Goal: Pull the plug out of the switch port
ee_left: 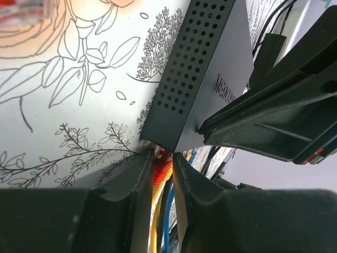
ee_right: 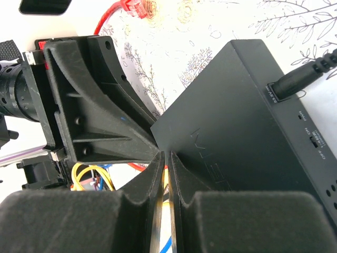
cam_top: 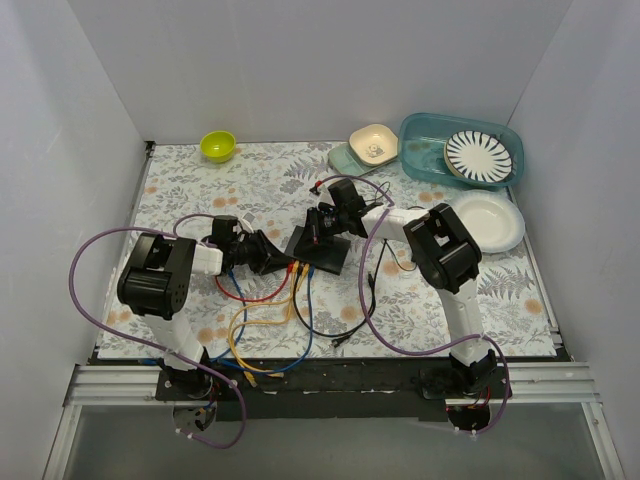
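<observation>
Plug (ee_left: 162, 171) pinched by left gripper (ee_left: 163, 156) at the switch (ee_left: 205, 68) corner. Right gripper (ee_right: 166, 156), jaws nearly together, laid against switch.

Robot lab test cell, laid out like a dining table!

White panel walls (cam_top: 90, 110) box in three sides. An aluminium rail (cam_top: 350, 385) runs along the near edge, with the left arm (cam_top: 160, 280) and right arm (cam_top: 445, 250) bolted there. On the floral cloth (cam_top: 200, 190), a switch (cam_top: 330, 258) trails coloured cables (cam_top: 240, 335). Far right sit a teal tub (cam_top: 420, 165) and a white plate (cam_top: 488, 222).
</observation>
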Motion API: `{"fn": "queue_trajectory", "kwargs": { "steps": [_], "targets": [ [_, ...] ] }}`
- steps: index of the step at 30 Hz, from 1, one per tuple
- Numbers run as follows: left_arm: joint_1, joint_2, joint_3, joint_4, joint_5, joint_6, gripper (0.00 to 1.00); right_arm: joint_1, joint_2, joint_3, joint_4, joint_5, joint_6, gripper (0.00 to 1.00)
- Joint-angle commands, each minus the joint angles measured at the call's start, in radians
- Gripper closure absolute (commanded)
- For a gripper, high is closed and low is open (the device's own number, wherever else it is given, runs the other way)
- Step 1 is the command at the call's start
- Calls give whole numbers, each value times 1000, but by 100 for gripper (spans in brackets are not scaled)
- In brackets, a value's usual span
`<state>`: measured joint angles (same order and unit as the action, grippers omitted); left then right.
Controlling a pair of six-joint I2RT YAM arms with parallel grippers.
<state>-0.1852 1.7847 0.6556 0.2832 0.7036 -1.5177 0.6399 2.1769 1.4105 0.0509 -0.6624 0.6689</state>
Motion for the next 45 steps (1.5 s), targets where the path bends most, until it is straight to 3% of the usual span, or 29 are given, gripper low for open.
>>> {"fn": "queue_trajectory", "kwargs": {
  "steps": [1, 8, 26, 32, 38, 40, 41, 42, 44, 45],
  "targets": [
    [-16, 47, 7, -88, -98, 21, 83, 4, 57, -21, -111, 98, -66, 85],
    [-16, 58, 13, -81, -92, 17, 100, 4, 49, -47, -100, 95, -68, 85],
    [-16, -24, -60, -228, 30, 143, 100, -16, 67, -28, -94, 78, -55, 85],
    [18, -211, -74, -384, -199, 113, 100, -17, 54, -38, -95, 86, -58, 85],
    [168, -344, -42, -628, -430, 111, 100, -19, 38, -54, -98, 92, -63, 85],
    [239, -395, -48, -670, -449, 128, 100, -19, 35, -59, -98, 93, -65, 85],
    [245, -416, -50, -671, -454, 142, 80, -19, 34, -59, -97, 92, -65, 85],
    [248, -444, -51, -662, -446, 145, 65, -19, 34, -61, -98, 93, -65, 85],
    [248, -523, -65, -619, -370, 134, 46, -19, 32, -59, -97, 96, -65, 85],
    [247, -547, -73, -563, -336, 108, 41, -19, 34, -59, -98, 96, -65, 85]
  ]
}}
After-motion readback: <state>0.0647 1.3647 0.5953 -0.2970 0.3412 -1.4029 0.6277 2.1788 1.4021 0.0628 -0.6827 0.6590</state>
